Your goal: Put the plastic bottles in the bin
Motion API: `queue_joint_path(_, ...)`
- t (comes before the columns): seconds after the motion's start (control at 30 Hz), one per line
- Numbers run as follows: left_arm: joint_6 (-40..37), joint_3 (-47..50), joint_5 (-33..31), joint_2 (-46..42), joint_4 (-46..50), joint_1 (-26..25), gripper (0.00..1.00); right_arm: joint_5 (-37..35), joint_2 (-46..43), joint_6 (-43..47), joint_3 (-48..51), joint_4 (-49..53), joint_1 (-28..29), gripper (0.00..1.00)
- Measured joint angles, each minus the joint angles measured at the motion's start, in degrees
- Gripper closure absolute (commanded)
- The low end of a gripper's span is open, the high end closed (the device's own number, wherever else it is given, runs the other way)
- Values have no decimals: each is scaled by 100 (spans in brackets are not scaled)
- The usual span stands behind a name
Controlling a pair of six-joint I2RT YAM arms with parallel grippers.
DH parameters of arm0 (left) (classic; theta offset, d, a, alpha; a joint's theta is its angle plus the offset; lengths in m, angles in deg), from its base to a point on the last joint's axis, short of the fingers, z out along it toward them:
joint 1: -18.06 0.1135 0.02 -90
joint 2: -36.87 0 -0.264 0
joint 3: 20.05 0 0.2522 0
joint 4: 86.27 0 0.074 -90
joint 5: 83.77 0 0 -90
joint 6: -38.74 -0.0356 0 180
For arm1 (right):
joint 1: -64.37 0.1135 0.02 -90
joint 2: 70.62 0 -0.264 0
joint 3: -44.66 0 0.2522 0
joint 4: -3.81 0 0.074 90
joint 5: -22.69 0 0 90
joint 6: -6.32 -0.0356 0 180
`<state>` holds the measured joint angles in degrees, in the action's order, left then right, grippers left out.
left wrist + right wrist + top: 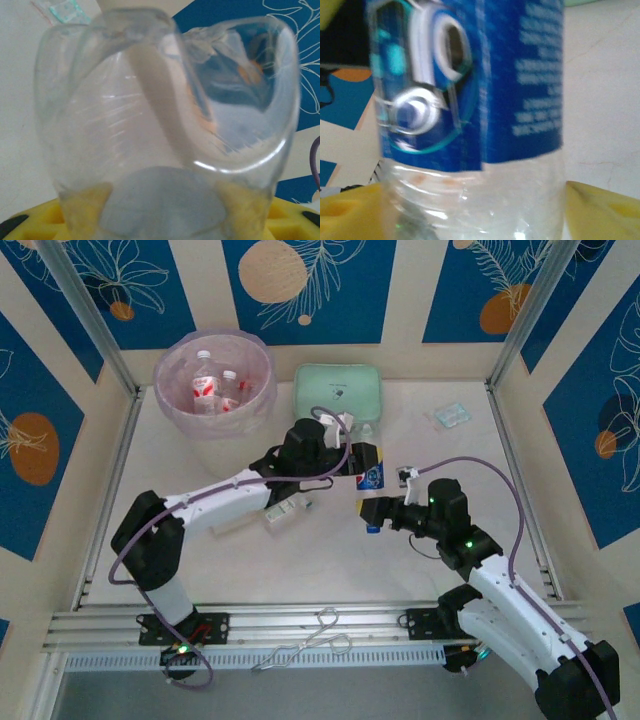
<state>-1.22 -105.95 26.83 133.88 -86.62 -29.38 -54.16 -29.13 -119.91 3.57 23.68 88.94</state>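
Mid-table in the top view, just in front of the mint green case (338, 392): blue-labelled bottle (370, 478) strung between the two arms, clear bottom end at the left gripper (357, 448), blue-capped end at the right gripper (386, 514). Lifted well clear of the table, not resting on it. Left wrist view adds what the top view lacks: lobed clear bottle base right up at the lens, wedged between the yellow pads (295, 222), yellow showing through the plastic on both sides, so narrowed jaws clamped on that end. Right wrist view gives the other end: blue label with white print, clear plastic below it, yellow pads (602, 205) flanking either side. Too blurred to say touching or just apart, so grip there cannot be told. Back in the top view, far left corner: bin (168, 365) with pink liner, upright, at least two red-labelled bottles (205, 385) inside, well apart from the held one. Under the left forearm, what looks like another clear bottle (285, 513) on the table. Small clear packet (452, 416) to the right of the case; loose bundle of white cord on the front rail between the arm bases.
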Motion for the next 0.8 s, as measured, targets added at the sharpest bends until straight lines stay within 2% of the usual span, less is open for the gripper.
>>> queue_joint_path(0.13, -267, -350, 107, -15, 323, 203, 54, -118, 94, 92, -105, 273, 7, 1)
queue_joint_path(0.27, -1117, -1200, -26, -52, 1532, 726, 57, -186, 186, 157, -162, 422, 7, 1)
queue_joint_path(0.47, -2238, -2549, -529, -437, 2859, 1858, 77, -310, 498, 170, -162, 476, 22, 1)
queue_joint_path(0.67, -2813, -3226, -868, -1040, 3329, 2855, 96, -398, 892, 195, -195, 472, 94, 1)
queue_joint_path(0.73, -2879, -3438, -870, -1091, 3381, 3154, 100, -415, 984, 240, -271, 511, 103, 1)
queue_joint_path(0.8, -2949, -3556, -916, -1099, 3473, 3432, 100, -424, 1040, 299, -354, 531, 109, 1)
